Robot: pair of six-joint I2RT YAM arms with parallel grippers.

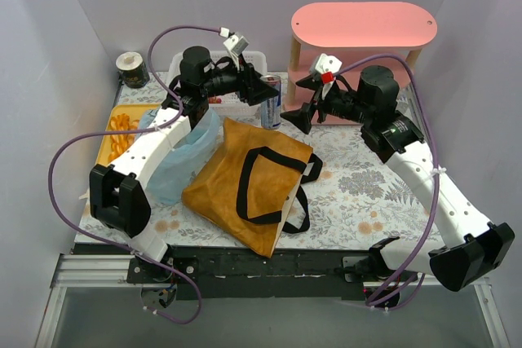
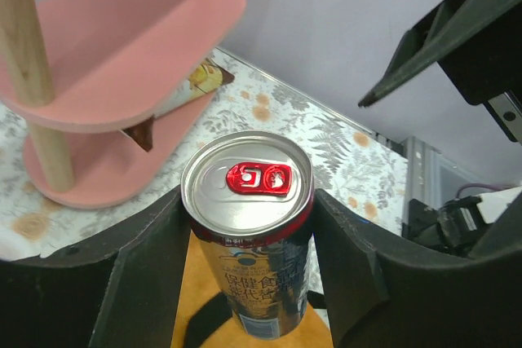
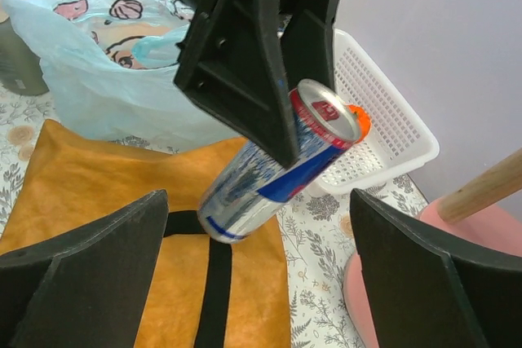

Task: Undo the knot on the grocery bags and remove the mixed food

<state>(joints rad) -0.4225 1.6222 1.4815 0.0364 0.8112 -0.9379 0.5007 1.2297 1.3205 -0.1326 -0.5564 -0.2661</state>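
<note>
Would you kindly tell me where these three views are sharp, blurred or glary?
Top external: even, diffuse light, soft shadows, no glare on the tote. Left wrist: the drink can lid is sharp with a mild sheen; the left gripper's fingers are dark and featureless. Right wrist: can crisp, the right gripper's fingers underexposed silhouettes.

The widest bare stretch of bench (image 1: 359, 193) lies at the front right, between the tote (image 1: 245, 181) and the right arm (image 1: 432, 193); a gripper could pass there freely. The tote covers the centre, and the blue bag (image 1: 183, 160) meets its left edge. The left arm (image 1: 151, 148) crosses over that bag, closing off the left side beside the yellow tray (image 1: 110, 152). At the back, the white basket (image 3: 383, 128) and the pink shelf (image 1: 363, 34) leave a narrow gap, filled by the drink can (image 1: 271, 103) in the left gripper (image 1: 269, 91), with the right gripper (image 1: 302, 116) just beside it. Walls close both sides.
</note>
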